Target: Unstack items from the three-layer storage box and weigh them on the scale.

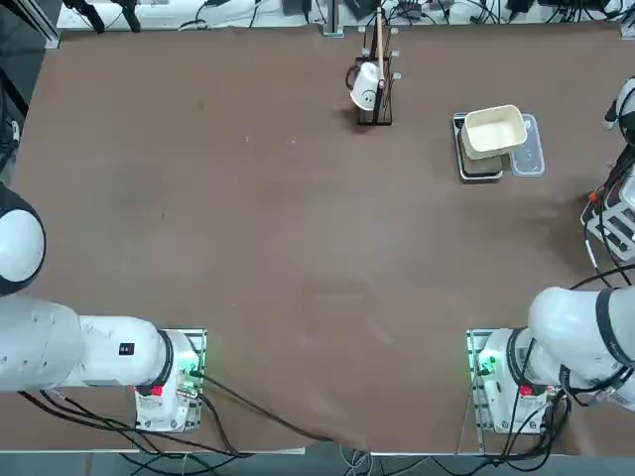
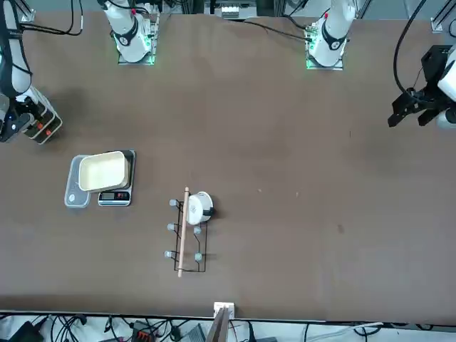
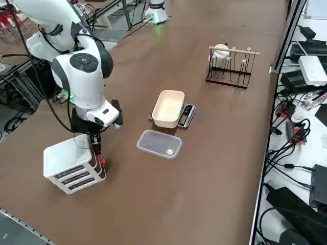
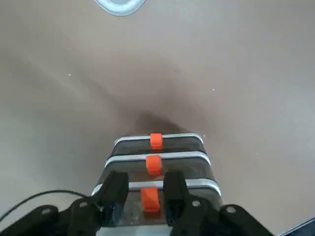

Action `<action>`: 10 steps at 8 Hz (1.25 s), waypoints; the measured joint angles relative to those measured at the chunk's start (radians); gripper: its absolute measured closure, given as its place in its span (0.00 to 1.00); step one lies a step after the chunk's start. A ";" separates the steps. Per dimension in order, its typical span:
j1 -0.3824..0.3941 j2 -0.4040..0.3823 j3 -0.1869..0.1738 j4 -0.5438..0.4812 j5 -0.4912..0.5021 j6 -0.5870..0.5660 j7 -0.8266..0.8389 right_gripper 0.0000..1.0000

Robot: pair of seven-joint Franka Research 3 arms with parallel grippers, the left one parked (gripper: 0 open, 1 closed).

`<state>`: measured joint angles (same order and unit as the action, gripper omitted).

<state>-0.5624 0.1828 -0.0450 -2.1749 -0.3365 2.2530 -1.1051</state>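
Tray (image 3: 168, 107) on scale (image 3: 187, 115); container (image 3: 159, 144) beside; rack (image 3: 72, 166) apart.

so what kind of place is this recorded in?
Most likely a robotics lab bench, not a kitchen. Two arms are bolted to a brown table ringed with loose cables. The right gripper straddles a red clip on the storage box, with a scale elsewhere on the table.

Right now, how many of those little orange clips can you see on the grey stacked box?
3. The orange clips run in a row down the front of the storage box, one per layer: the top clip sits between the pincer's fingers, then the middle clip and bottom clip.
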 joint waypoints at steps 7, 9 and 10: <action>-0.011 0.002 0.003 0.001 -0.014 0.005 0.000 0.87; -0.011 -0.001 0.006 0.001 -0.017 0.002 0.000 0.88; -0.009 -0.001 0.008 0.001 -0.020 0.000 0.000 0.88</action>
<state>-0.5717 0.1820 -0.0368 -2.1743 -0.3564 2.2528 -1.1047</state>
